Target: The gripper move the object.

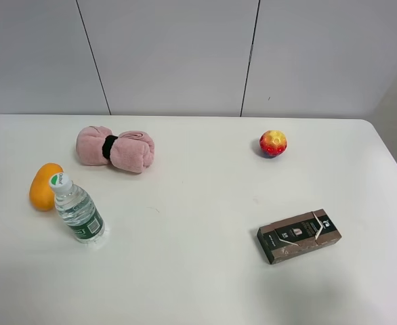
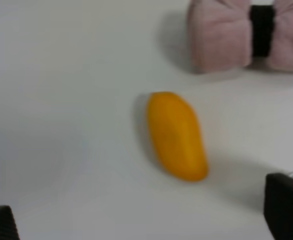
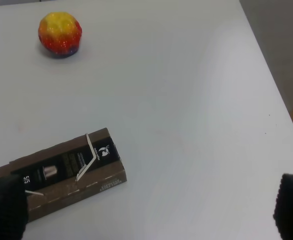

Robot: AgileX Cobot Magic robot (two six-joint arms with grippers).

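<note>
- While the white table (image 1: 205, 271) carries everything, the pink rolled towel (image 1: 115, 149) lies toward its back left.
- Brown box (image 1: 299, 235) sits front right.
- Orange mango (image 1: 44, 186) lies at the left, just behind the water bottle (image 1: 78, 208).
- Left gripper (image 2: 146, 220) hovers spread wide, empty, near the mango.
- Right gripper (image 3: 146, 210) is likewise spread, empty.

A lab-like test room: bare white table (image 1: 198, 271) before plain white wall panels (image 1: 178, 54), with unrelated props scattered.

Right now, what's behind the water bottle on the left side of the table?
The orange mango-like fruit lies behind the water bottle, on the white table. The bottle's cap end covers part of its edge, so any contact between them can't be seen.
</note>
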